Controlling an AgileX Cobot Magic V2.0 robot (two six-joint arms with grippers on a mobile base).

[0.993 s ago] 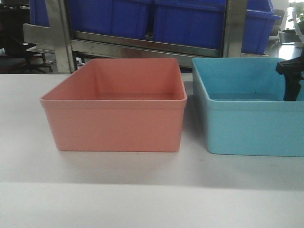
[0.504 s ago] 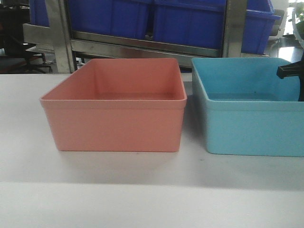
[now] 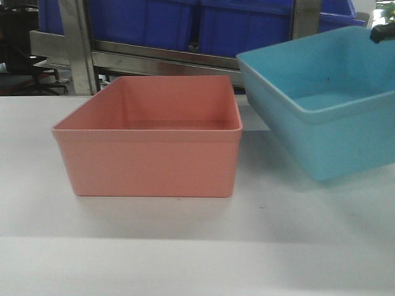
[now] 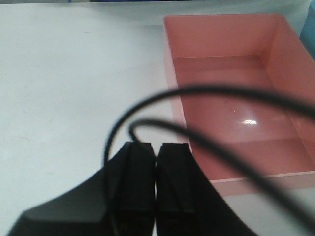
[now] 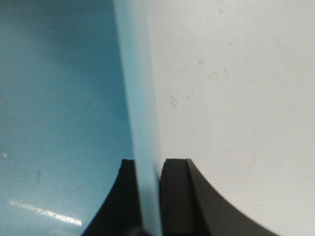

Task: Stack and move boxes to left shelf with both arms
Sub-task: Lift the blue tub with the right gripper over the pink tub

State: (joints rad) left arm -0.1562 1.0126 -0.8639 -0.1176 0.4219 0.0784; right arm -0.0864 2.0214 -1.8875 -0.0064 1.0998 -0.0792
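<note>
The salmon pink box (image 3: 151, 135) stands flat on the white table, left of centre; it also shows in the left wrist view (image 4: 236, 98). The turquoise box (image 3: 321, 105) hangs tilted above the table at the right, its right side raised. My right gripper (image 5: 147, 164) is shut on that box's right wall (image 5: 142, 113), one finger inside, one outside; a black bit of it shows in the front view (image 3: 382, 32). My left gripper (image 4: 155, 147) is shut and empty, above the table just left of the pink box's near corner.
The steel rack (image 3: 80, 49) stands behind the table with dark blue crates (image 3: 247, 24) on it. A thin black cable (image 4: 206, 93) loops across the left wrist view. White table (image 3: 185, 246) extends in front of both boxes.
The turquoise box has been lifted off the table and tilted, right side up, shifting slightly left. My right gripper rose with it. The pink box has not moved.
</note>
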